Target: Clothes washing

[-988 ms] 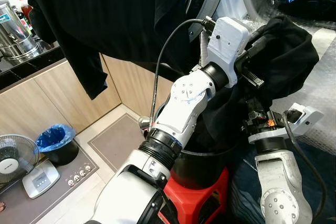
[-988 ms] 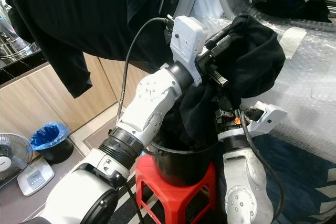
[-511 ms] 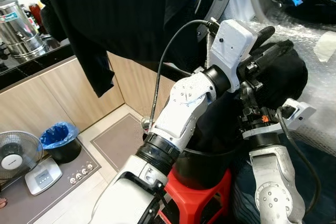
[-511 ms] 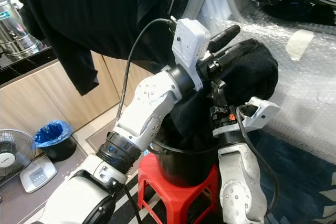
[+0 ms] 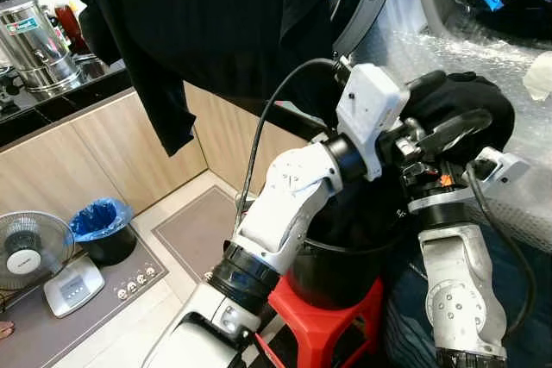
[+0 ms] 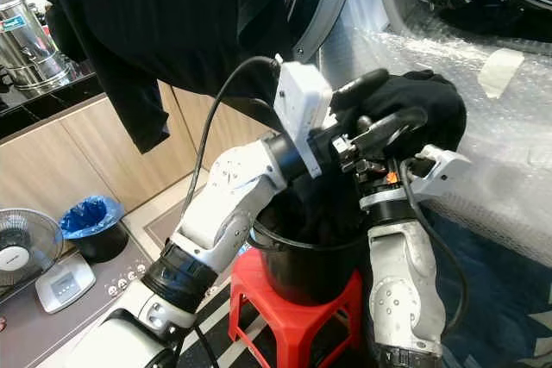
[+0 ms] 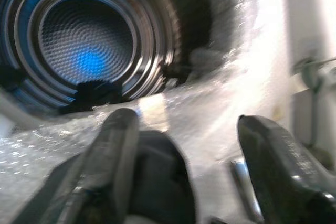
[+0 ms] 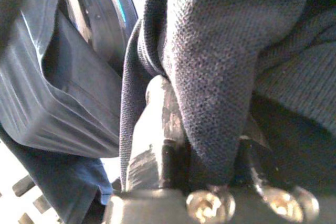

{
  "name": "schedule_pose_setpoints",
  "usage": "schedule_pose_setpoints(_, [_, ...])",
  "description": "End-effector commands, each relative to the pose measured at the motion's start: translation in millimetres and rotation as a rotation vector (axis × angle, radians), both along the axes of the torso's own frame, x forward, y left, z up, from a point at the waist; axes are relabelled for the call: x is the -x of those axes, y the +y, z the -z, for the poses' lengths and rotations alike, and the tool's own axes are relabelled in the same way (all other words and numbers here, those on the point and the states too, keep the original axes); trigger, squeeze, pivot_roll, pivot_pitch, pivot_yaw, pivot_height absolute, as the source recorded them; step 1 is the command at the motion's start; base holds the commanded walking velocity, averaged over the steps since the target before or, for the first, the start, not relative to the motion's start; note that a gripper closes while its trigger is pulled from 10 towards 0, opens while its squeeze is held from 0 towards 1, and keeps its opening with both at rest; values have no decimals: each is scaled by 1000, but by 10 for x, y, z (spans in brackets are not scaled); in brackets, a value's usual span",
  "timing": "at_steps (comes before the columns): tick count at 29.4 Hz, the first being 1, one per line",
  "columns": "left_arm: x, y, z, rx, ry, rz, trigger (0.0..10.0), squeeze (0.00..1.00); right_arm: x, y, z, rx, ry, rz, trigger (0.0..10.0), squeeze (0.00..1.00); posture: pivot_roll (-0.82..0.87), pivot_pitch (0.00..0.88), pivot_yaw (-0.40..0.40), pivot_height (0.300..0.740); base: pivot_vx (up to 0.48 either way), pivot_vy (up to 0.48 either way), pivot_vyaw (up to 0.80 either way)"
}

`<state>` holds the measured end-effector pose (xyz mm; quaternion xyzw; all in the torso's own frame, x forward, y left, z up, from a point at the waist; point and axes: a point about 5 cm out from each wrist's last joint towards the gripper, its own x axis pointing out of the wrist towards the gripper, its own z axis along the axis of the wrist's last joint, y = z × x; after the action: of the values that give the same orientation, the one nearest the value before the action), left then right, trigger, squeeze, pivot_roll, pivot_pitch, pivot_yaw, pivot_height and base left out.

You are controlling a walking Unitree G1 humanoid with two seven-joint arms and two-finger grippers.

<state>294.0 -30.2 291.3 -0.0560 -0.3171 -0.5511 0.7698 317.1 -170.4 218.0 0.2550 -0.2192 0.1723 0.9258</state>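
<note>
From the head views, the left hand [image 6: 379,111] stood released, its fingers straddling the black garment [image 5: 470,105], which was bunched above the black bucket [image 6: 302,269] on the red stool [image 6: 293,321].

The left wrist view looked along spread fingers [image 7: 113,150] toward the washer drum [image 7: 86,51], which lay straight ahead beyond the garment.

In the right wrist view, the right hand [image 8: 205,145] was clenched on the dark cloth, making it the carrying hand.
</note>
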Motion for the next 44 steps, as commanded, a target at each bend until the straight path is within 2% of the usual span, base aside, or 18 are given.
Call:
schedule_pose_setpoints(1, [100,52,-28,42,-51,32,10000,1000,-32,4,-132,23,-64,-21,0,0,-156,54,113,740,0,0,0])
schedule_pose_setpoints(4, [121,142,-4,58,-89,-4,10000,1000,-50,-17,-166,48,-79,-36,0,0,-154,53,110,740,0,0,0])
schedule_pose_setpoints(5, [144,198,21,59,-112,-18,10000,863,-64,-30,-186,69,-87,-48,0,0,-154,53,110,740,0,0,0])
schedule_pose_setpoints(6, [144,198,21,59,-112,-18,10000,863,-64,-30,-186,69,-87,-48,0,0,-154,53,110,740,0,0,0])
schedule_pose_setpoints(7, [165,233,54,49,-129,-30,10000,0,-75,-53,-205,86,-95,-56,1647,0,-149,52,106,740,0,0,0])
schedule_pose_setpoints(8, [171,240,63,47,-134,-33,10000,0,-78,-60,-210,90,-97,-58,1647,0,-149,52,106,740,0,0,0])
schedule_pose_setpoints(9, [189,258,97,32,-149,-35,10000,0,-83,-76,-226,103,-104,-63,3216,0,-146,53,103,740,0,0,0])
schedule_pose_setpoints(10, [202,270,120,22,-159,-36,10000,0,-87,-86,-237,112,-108,-67,3216,0,-146,53,103,740,0,0,0])
schedule_pose_setpoints(11, [238,304,185,-4,-180,-40,10000,0,-95,-115,-273,139,-127,-85,5804,0,-143,53,99,740,0,0,0])
schedule_pose_setpoints(12, [238,304,185,-4,-180,-40,10000,0,-95,-115,-273,139,-127,-85,5804,0,-143,53,99,740,0,0,0])
schedule_pose_setpoints(14, [276,342,263,-34,-199,-39,10000,0,-103,-147,-325,181,-150,-101,9176,0,-141,53,96,740,0,0,0])
schedule_pose_setpoints(15, [283,349,279,-42,-203,-38,10000,0,-104,-153,-335,192,-155,-103,9176,0,-141,53,96,740,0,0,0])
schedule_pose_setpoints(16, [302,375,330,-67,-224,-46,10000,0,-111,-176,-381,225,-174,-109,10000,0,-140,55,93,740,0,0,0])
schedule_pose_setpoints(19, [356,439,465,-136,-277,-65,10000,0,-123,-221,-510,312,-228,-126,10000,0,-137,57,89,740,0,0,0])
schedule_pose_setpoints(25, [373,498,607,-214,-296,-73,10000,0,-148,-271,-634,374,-275,-111,10000,0,-137,58,87,740,0,0,0])
schedule_pose_setpoints(30, [447,590,851,-325,-280,-46,10000,0,-233,-383,-908,450,-343,-102,10000,0,-131,63,81,740,0,0,0])
schedule_pose_setpoints(43, [553,749,1027,-394,-217,-100,10000,0,-388,-579,-1479,558,-447,-62,10000,0,-73,101,34,740,0,0,0])
schedule_pose_setpoints(44, [596,777,1048,-397,-193,-120,10000,0,-406,-646,-1613,595,-458,-47,10000,0,-62,108,24,740,0,0,0])
